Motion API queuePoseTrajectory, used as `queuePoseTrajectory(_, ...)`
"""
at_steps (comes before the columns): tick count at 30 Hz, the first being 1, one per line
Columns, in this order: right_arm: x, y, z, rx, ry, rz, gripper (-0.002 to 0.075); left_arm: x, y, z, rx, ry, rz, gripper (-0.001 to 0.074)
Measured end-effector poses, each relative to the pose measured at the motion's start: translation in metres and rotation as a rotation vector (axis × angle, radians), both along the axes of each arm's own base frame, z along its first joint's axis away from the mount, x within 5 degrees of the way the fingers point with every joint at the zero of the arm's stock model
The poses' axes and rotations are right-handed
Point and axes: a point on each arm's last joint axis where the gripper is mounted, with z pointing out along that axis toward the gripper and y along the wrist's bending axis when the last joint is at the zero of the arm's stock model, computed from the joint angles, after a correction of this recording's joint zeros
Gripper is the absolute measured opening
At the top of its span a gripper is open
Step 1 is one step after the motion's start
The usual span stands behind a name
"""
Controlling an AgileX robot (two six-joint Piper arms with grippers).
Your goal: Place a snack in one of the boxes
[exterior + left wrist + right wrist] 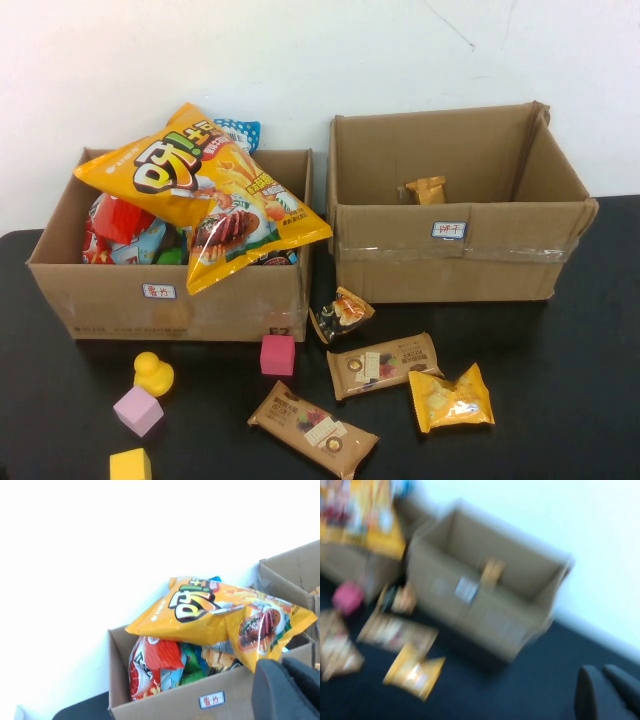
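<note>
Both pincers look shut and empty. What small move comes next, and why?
Probably open the right pincer and lower it toward the yellow snack packet on the table. It holds nothing, and loose snacks lie before the boxes. The left pincer, also shut, sits near the red-labelled box, which is already heaped.

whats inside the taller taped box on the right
One small orange snack packet leans at the back wall of the taped box. The front wall hides the floor nearest the camera.
</note>
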Motion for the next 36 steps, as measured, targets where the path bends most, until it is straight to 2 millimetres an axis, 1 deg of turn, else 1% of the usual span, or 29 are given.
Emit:
queuePoseTrajectory(3,0.004,0.008,-0.035,-0.006,0.142,-0.008,0.0002,0.0,0.0,-0.001,0.001,0.003,0.0,-0.0002)
queuePoseTrajectory(5,0.005,0.013,-0.053,-0.017,0.209,-0.002,0.0002,0.0,0.0,-0.001,-0.011,0.005,0.0,-0.0002)
queuePoseTrajectory(6,0.005,0.015,-0.062,-0.019,0.234,0.003,0.0002,0.0,-0.001,-0.001,-0.07,0.018,-0.001,-0.0002)
queuePoseTrajectory(8,0.006,0.018,-0.072,-0.015,0.262,0.013,0.0002,0.0,-0.003,-0.001,-0.258,0.049,-0.005,-0.0002)
queuePoseTrajectory(9,0.006,0.019,-0.074,-0.011,0.265,0.017,0.0002,0.0,-0.003,-0.001,-0.361,0.053,-0.005,-0.0002)
queuePoseTrajectory(11,0.007,0.021,-0.074,0.004,0.256,0.024,0.0002,0.002,-0.002,-0.004,-0.497,0.016,0.005,-0.0002)
queuePoseTrajectory(12,0.008,0.022,-0.073,0.016,0.243,0.029,0.0002,0.004,0.001,-0.004,-0.545,-0.059,0.019,-0.0002)
queuePoseTrajectory(14,0.008,0.022,-0.072,0.021,0.235,0.032,0.0002,0.005,0.003,-0.005,-0.571,-0.126,0.034,-0.0002)
queuePoseTrajectory(16,0.009,0.022,-0.072,0.022,0.234,0.033,0.0002,0.005,0.005,-0.009,-0.583,-0.156,0.045,-0.0001)
queuePoseTrajectory(18,0.009,0.022,-0.072,0.024,0.232,0.032,0.0002,0.006,0.006,-0.012,-0.564,-0.163,0.051,-0.0002)
queuePoseTrajectory(20,0.009,0.023,-0.071,0.028,0.224,0.034,0.0002,0.006,0.005,-0.017,-0.508,-0.16,0.057,-0.0001)
queuePoseTrajectory(24,0.01,0.024,-0.069,0.042,0.203,0.042,0.0002,0.007,0.005,-0.024,-0.345,-0.152,0.062,-0.0002)
queuePoseTrajectory(25,0.01,0.024,-0.069,0.043,0.202,0.042,0.0002,0.007,0.004,-0.028,-0.272,-0.146,0.06,-0.0002)
queuePoseTrajectory(27,0.01,0.024,-0.069,0.044,0.202,0.041,0.0002,0.007,0.004,-0.03,-0.216,-0.135,0.056,-0.0002)
queuePoseTrajectory(36,0.01,0.024,-0.069,0.044,0.2,0.041,0.0002,0.007,0.002,-0.037,-0.166,-0.082,0.04,-0.0002)
